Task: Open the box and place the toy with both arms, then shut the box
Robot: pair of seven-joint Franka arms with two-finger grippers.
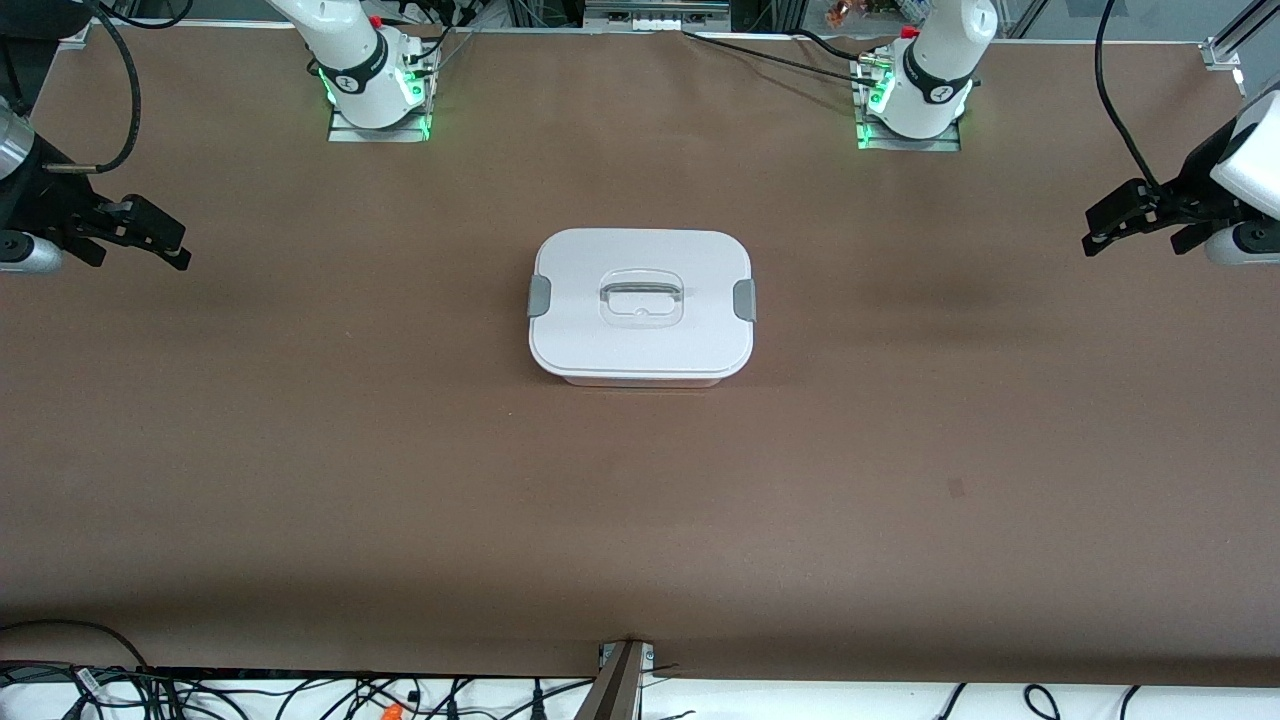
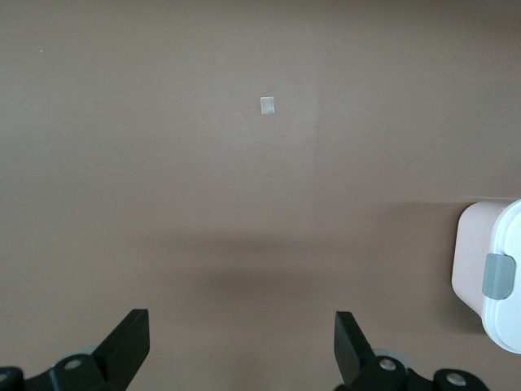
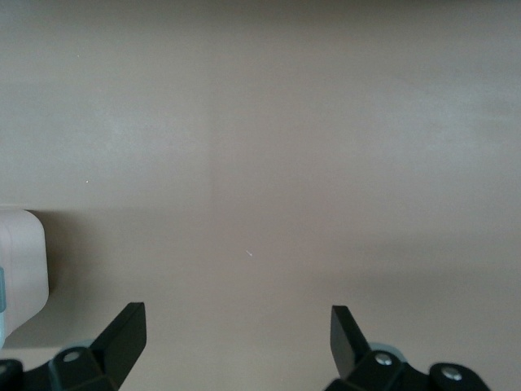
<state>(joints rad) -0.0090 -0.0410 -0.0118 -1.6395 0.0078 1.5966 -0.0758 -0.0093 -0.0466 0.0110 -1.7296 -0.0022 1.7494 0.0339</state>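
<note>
The pale pink plastic box [image 1: 640, 306] with its clipped white lid sits mid-table, long axis running arm to arm; the toy is nowhere visible. The left gripper [image 1: 1135, 222] and right gripper [image 1: 135, 232] (both spread, empty) hover over opposite table ends, about equally far off.

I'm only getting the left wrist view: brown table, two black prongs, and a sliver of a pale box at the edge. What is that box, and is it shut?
Observer: It is the box, with its white lid on and a grey clip at each end.
Operator: Is there a toy anywhere?
Observer: None shows in any view; the table around the box is bare.
Operator: Where is the other arm?
Observer: The right gripper hangs open over the right arm's end of the table, touching nothing.
Operator: And mine?
Observer: The left gripper hangs open over the left arm's end, also apart from the box.
</note>
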